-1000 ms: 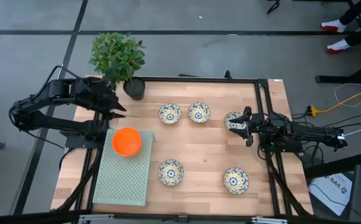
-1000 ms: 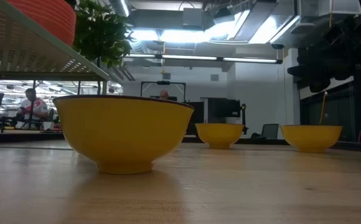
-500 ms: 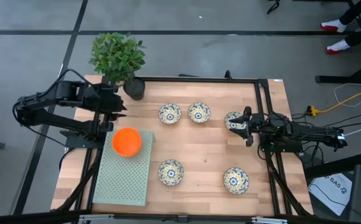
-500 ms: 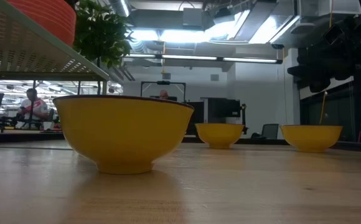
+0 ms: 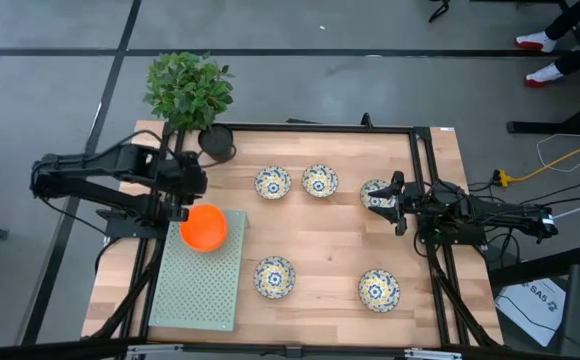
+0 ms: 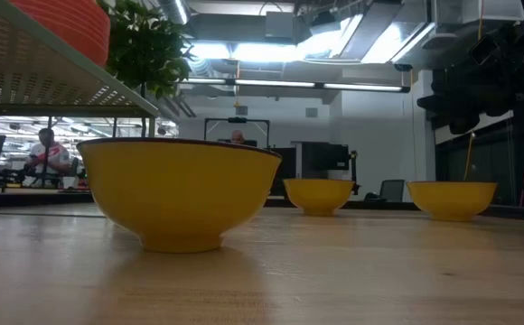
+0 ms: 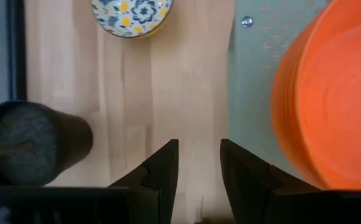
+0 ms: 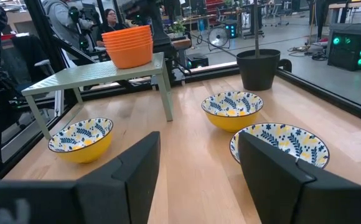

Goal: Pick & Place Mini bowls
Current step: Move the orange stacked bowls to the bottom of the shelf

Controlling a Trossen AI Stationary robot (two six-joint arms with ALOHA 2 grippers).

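High view: the left gripper [image 5: 192,184] (fingers narrowly parted, nothing held) is seen just beside the orange bowl stack [image 5: 204,227]; the right gripper [image 5: 392,203], parted wide, waits by 1 patterned bowl [image 5: 375,193].

five patterned bowls [image 5: 273,183]; one orange stack [image 5: 204,228], perhaps six bowls

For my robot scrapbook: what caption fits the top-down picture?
Left gripper poised beside stacked orange bowls on a green perforated stand; five floral bowls wait on the wooden table.
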